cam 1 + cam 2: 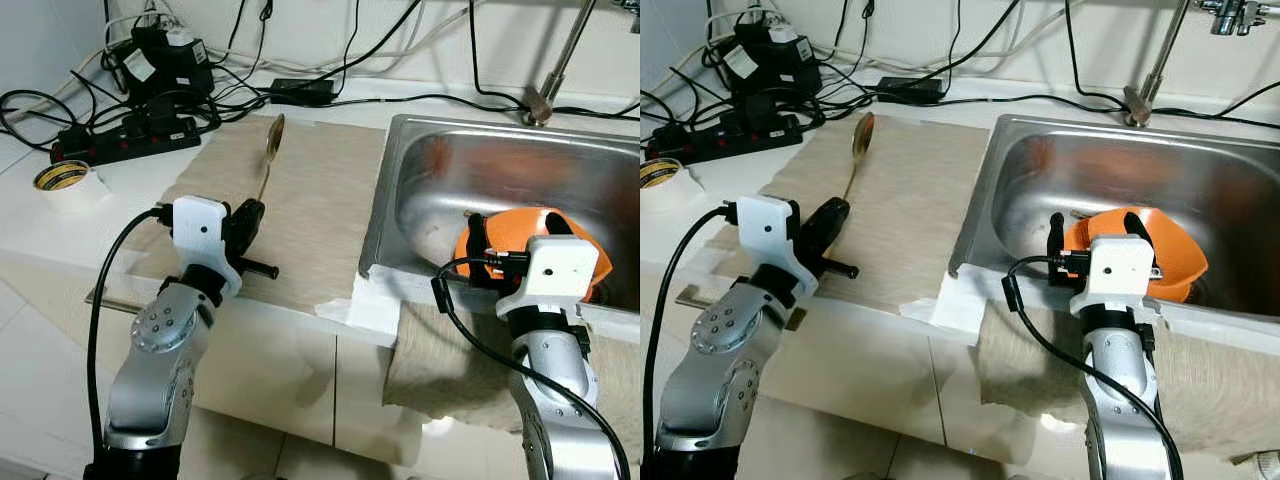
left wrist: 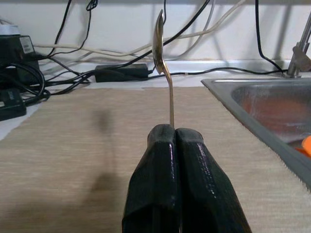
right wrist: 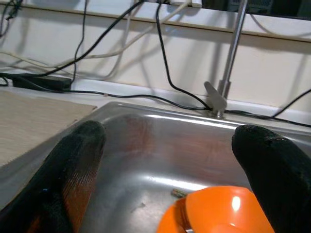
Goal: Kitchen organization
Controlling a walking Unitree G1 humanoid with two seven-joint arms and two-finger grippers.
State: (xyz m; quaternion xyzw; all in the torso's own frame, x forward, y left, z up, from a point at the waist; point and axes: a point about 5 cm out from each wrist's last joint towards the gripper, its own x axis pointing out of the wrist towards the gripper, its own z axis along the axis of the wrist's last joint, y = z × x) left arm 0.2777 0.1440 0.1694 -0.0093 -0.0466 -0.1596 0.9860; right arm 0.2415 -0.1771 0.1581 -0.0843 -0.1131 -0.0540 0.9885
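My left gripper (image 1: pixel 252 215) is shut on the handle of a metal spoon (image 1: pixel 272 145), held just above the beige mat (image 1: pixel 310 190); its bowl points toward the back wall. In the left wrist view the spoon (image 2: pixel 163 58) rises straight out from between the closed fingers (image 2: pixel 167 160). An orange bowl (image 1: pixel 1155 255) lies in the steel sink (image 1: pixel 1110 160) at its front edge. My right gripper (image 1: pixel 1095 225) hangs over that bowl, open, one finger on each side of it. The right wrist view has the bowl (image 3: pixel 218 211) low between the spread fingers (image 3: pixel 73 165).
A black power strip (image 1: pixel 125 140), adapters and many cables crowd the back left of the counter. A roll of tape (image 1: pixel 62 178) lies at the far left. The faucet (image 1: pixel 555 70) stands behind the sink. A beige cloth (image 1: pixel 1230 380) hangs over the counter's front edge.
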